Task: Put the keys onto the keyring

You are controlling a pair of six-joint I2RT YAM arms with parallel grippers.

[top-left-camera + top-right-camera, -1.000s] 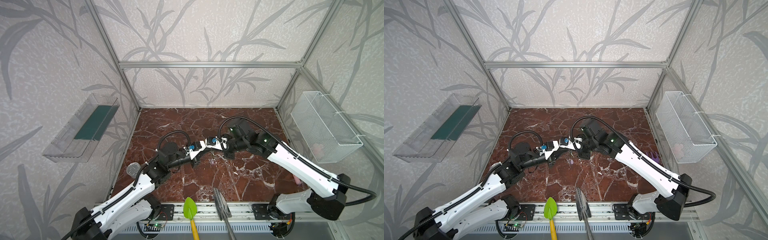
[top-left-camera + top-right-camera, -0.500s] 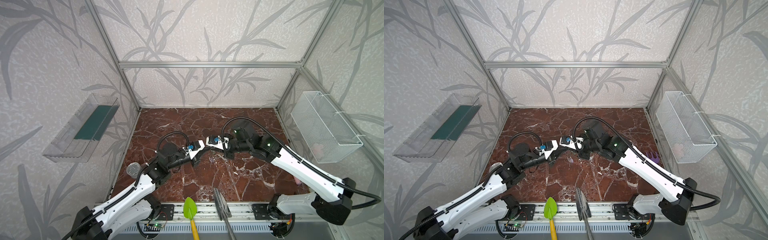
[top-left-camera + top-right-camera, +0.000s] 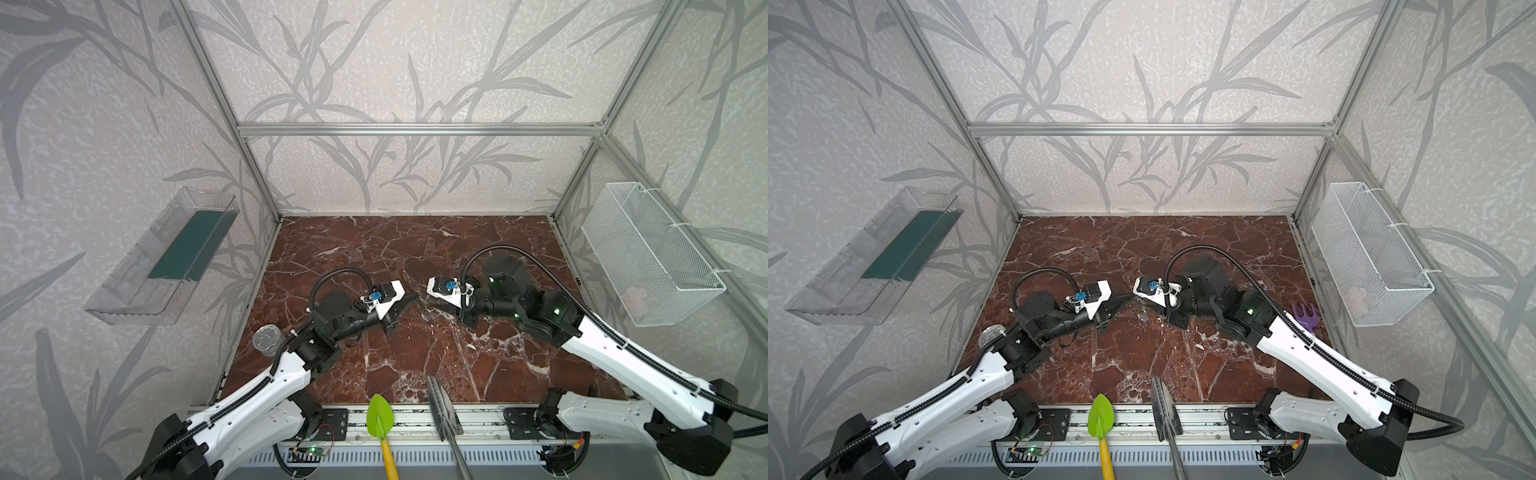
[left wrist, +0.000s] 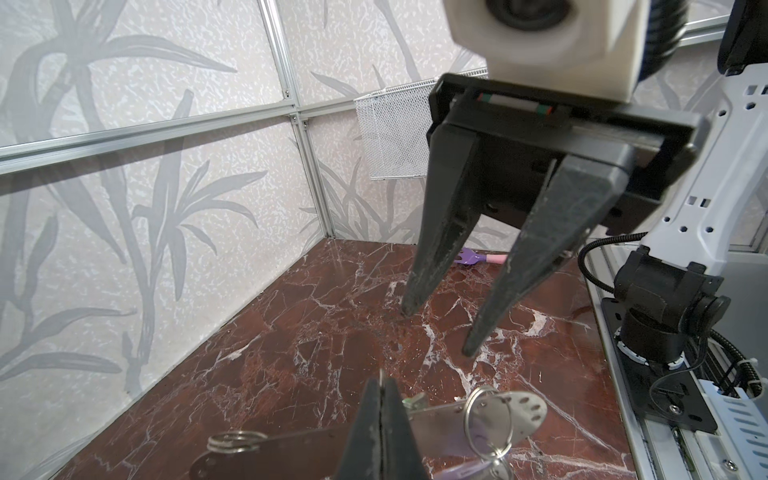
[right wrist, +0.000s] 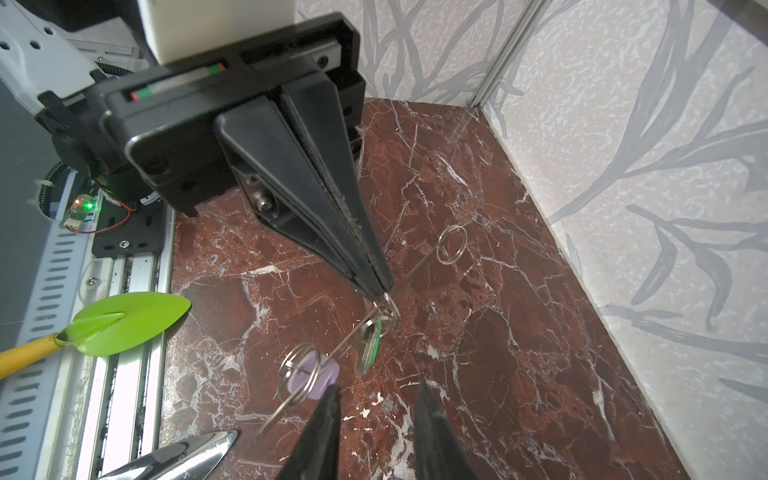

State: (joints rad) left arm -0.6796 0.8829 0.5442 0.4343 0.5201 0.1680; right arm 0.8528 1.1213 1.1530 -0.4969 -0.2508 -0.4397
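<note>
Up in the middle of the cell, the left gripper (image 5: 384, 293) has its jaws pinched tight on the keyring (image 4: 436, 419), holding that flat grey tag clear of the marble worktop (image 3: 415, 365) so its rings hang free, I'd guess to leave room to work underneath. Facing it, the right gripper (image 4: 436, 332) stands just apart, jaws parted to a narrow gap with nothing between them. Look at the right wrist view: the green key (image 5: 370, 345) dangles just below the left fingertips and appears threaded on a ring, while the lilac key (image 5: 311, 376) sits inside another wire ring (image 5: 301, 374) right off the right fingertips (image 5: 328, 399). Whether that lilac one is fully on, I can't quite tell from here. A third ring (image 5: 452, 245) sticks out beyond, bare. The tin can (image 3: 268, 338), the green trowel (image 3: 380, 419) and the purple rake (image 3: 1305, 318) sit well off to the edges, out of the way.
</note>
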